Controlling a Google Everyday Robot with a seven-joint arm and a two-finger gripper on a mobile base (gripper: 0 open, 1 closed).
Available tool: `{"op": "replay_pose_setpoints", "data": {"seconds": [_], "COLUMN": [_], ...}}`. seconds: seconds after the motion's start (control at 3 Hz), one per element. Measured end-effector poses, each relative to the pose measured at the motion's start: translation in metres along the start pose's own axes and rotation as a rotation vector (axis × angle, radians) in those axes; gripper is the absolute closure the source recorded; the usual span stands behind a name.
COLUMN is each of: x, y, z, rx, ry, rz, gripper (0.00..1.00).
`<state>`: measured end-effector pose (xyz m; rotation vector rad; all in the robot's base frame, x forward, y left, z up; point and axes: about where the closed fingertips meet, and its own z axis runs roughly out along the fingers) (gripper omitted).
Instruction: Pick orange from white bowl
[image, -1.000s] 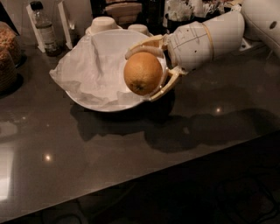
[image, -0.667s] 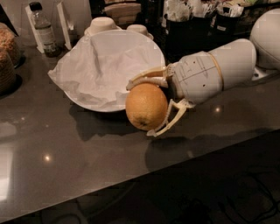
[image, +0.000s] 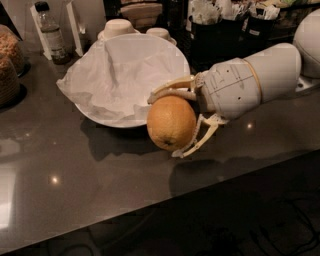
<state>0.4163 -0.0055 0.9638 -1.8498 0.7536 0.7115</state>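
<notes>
The orange (image: 171, 122) is round with dimpled orange-yellow skin. My gripper (image: 167, 122) is shut on it, one finger over its top and one under its right side. It hangs in the air above the dark countertop, just in front of the near right rim of the white bowl (image: 172, 50). The bowl is wide and shallow, lined with crumpled white paper (image: 112, 80) and holds no fruit. My white arm (image: 250, 80) reaches in from the right.
Small upturned white bowls (image: 120, 27) stand behind the big bowl. A bottle (image: 50, 35) and a jar of cereal (image: 7, 65) are at the back left. Dark containers (image: 225, 30) with packets stand at the back right. The counter's front edge (image: 200, 190) runs diagonally below.
My gripper has carried the orange out of the white bowl, toward the front right, and now holds it clear of the rim over the counter.
</notes>
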Motion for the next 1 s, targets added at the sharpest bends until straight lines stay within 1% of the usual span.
{"op": "replay_pose_setpoints", "data": {"seconds": [0.33,0.67,1.0], "x": [-0.049,-0.099,-0.099], "y": [0.002,0.015,0.015], "z": [-0.017,-0.04,-0.04], "rx": [0.018,0.07,0.069], "ry": [-0.034,-0.027,-0.028], "rz": [-0.11,-0.196,-0.196], "gripper": [1.0,1.0,1.0]}}
